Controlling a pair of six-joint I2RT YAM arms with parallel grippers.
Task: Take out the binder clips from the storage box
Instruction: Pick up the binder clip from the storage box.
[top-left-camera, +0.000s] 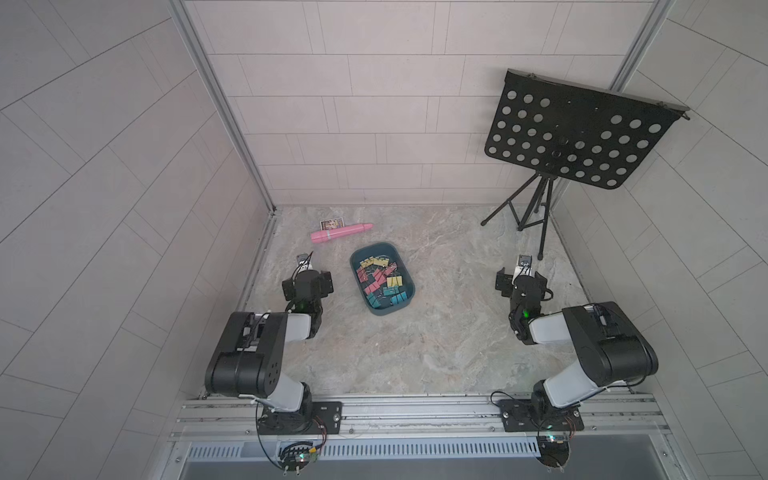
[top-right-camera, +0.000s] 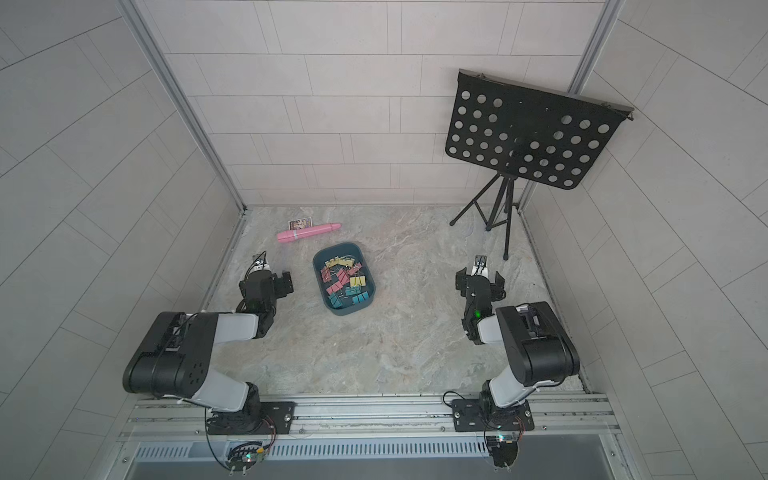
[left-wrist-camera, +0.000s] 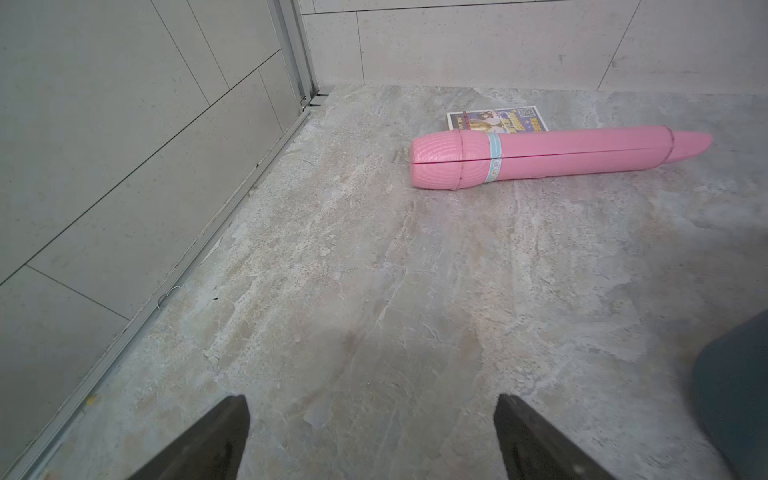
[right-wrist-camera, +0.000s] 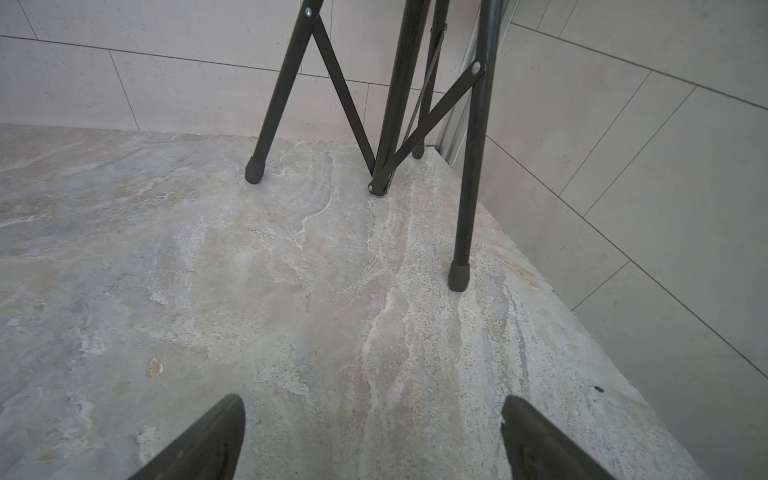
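Nearest the lens, a metal rail (top-left-camera: 415, 409) runs along the near edge of the worktop (top-left-camera: 449, 345) and carries both arm bases. From its left end the left arm reaches forward. The left gripper (left-wrist-camera: 370, 398) hangs low over the stone-patterned surface near the left edge, its jaws spread wide and holding nothing. Beyond it, toward the far left corner, a long pink tube (top-left-camera: 341, 232) lies on its side, with a small printed card (top-left-camera: 331, 224) lying flat and partly hidden behind it. Just right of the left gripper, left of the worktop's middle, sits the storage box (top-left-camera: 356, 266). It is a shallow dark teal tub with rounded corners and an open top, its long side running roughly from near to far. All the binder clips (top-left-camera: 380, 282) lie heaped inside it, thin silver wire handles tangled together. Yellow bodies lie at the far end, pink ones across the middle with one more yellow at the right wall, and teal ones at the near end. Well apart, near the right edge, the right gripper (right-wrist-camera: 372, 398) hovers low with its jaws equally wide and empty. Past it, in the far right corner, stands a black music stand (top-left-camera: 582, 133) on tripod legs.
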